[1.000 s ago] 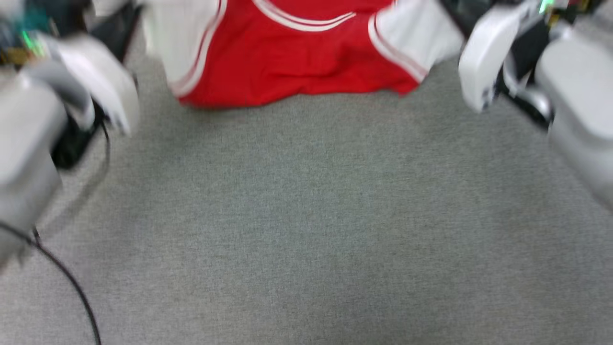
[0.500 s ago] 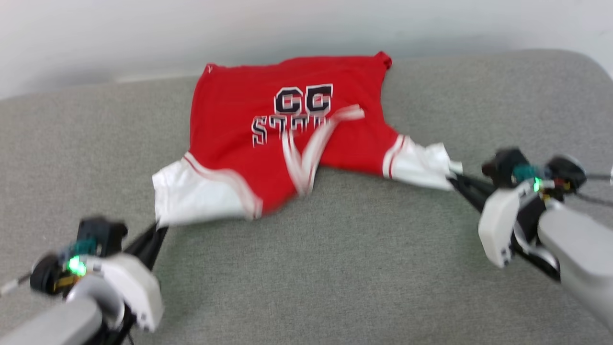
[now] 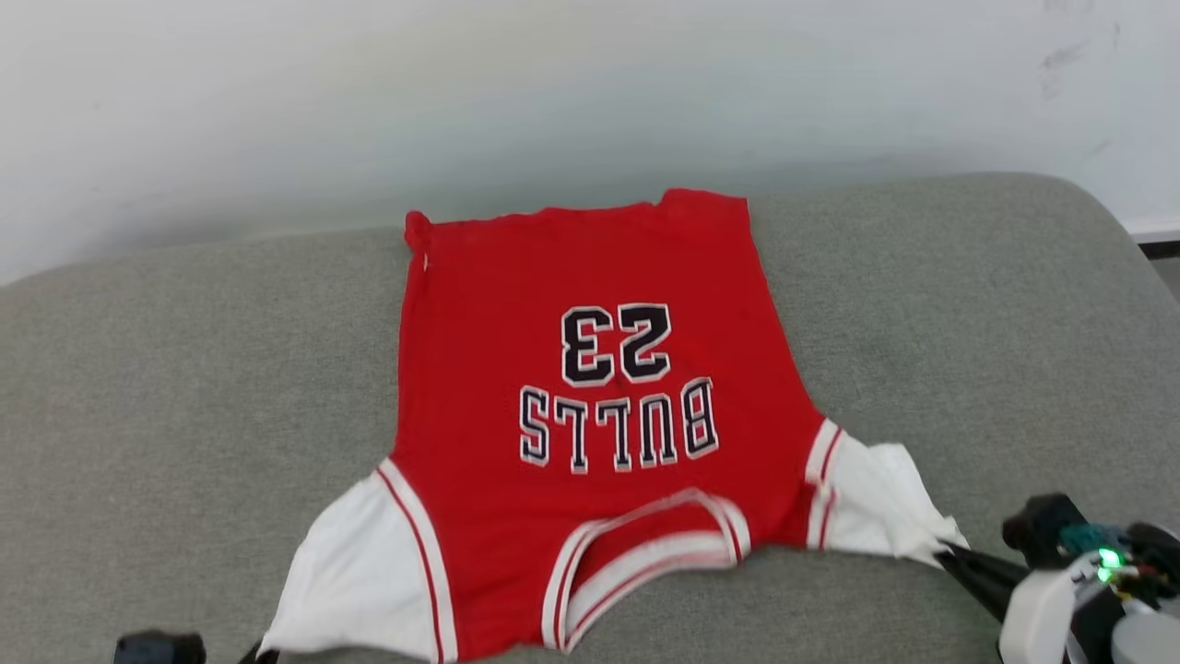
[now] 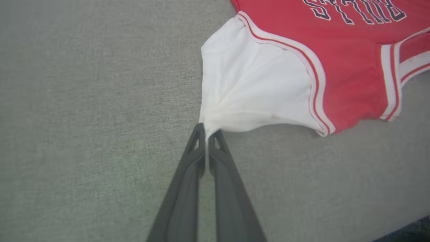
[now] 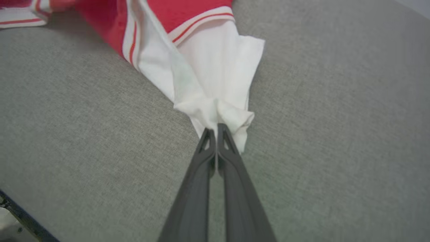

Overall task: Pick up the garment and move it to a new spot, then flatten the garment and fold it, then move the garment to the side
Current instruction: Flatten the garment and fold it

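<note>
Two dark, long-fingered arms reach in low from opposite sides: the left end effector (image 4: pixel 207 130) pinches one bunched white sleeve tip, the right end effector (image 5: pixel 216 129) the other, of the soft red jersey shirt (image 3: pixel 590 350) lying spread on a grey woven surface (image 3: pixel 184 369).

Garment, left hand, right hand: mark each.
garment (image 3: pixel 590 267), head view, red body above number
left hand (image 4: pixel 208 129), left wrist view, between fingertips
right hand (image 5: pixel 216 128), right wrist view, between fingertips

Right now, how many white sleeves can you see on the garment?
2 on the garment: the left sleeve, pinched by the left pincer; the right sleeve, pinched by the right pincer.
</note>
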You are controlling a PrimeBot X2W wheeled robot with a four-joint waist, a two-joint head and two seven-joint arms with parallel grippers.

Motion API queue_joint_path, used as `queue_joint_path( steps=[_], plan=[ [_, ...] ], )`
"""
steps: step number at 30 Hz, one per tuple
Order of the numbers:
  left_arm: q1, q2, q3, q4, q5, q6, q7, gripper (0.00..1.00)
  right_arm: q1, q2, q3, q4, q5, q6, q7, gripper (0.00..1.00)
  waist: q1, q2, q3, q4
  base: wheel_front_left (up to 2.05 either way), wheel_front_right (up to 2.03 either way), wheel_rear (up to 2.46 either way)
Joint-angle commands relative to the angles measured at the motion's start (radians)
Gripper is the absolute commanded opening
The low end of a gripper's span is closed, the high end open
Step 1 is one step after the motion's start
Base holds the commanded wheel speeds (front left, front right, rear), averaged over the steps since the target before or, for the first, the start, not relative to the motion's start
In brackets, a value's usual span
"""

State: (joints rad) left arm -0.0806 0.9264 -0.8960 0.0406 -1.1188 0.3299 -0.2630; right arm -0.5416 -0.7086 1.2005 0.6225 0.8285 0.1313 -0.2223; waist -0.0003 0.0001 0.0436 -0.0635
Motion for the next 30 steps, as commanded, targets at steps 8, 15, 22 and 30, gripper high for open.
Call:
queue_joint_path(
  steps=[8,15,22,30],
  plan=[
    [0.193,0.011,0.083,-0.042,0.001,0.035,-0.002,0.00,0.213,-0.083,-0.102,-0.087,-0.007,-0.001,0.024,0.00,0.0003,-0.0001,-0.029,0.021,0.00,0.00,0.00],
    [0.228,-0.015,0.120,-0.068,0.040,0.031,-0.002,0.00,0.301,-0.084,-0.201,-0.178,-0.061,-0.001,0.075,0.07,0.0003,-0.0001,-0.023,0.029,0.00,0.00,0.00],
    [0.176,-0.009,0.133,-0.103,0.103,0.031,-0.002,0.00,0.233,-0.102,-0.422,-0.267,-0.101,-0.001,0.118,1.00,0.0003,-0.0001,0.010,0.040,0.00,0.00,0.00],
    [0.095,0.002,0.145,-0.189,0.183,0.058,0.007,0.00,0.008,-0.112,-0.682,-0.418,-0.165,-0.001,0.247,1.00,0.0003,-0.0001,0.114,0.080,0.00,0.00,0.00]
  ],
)
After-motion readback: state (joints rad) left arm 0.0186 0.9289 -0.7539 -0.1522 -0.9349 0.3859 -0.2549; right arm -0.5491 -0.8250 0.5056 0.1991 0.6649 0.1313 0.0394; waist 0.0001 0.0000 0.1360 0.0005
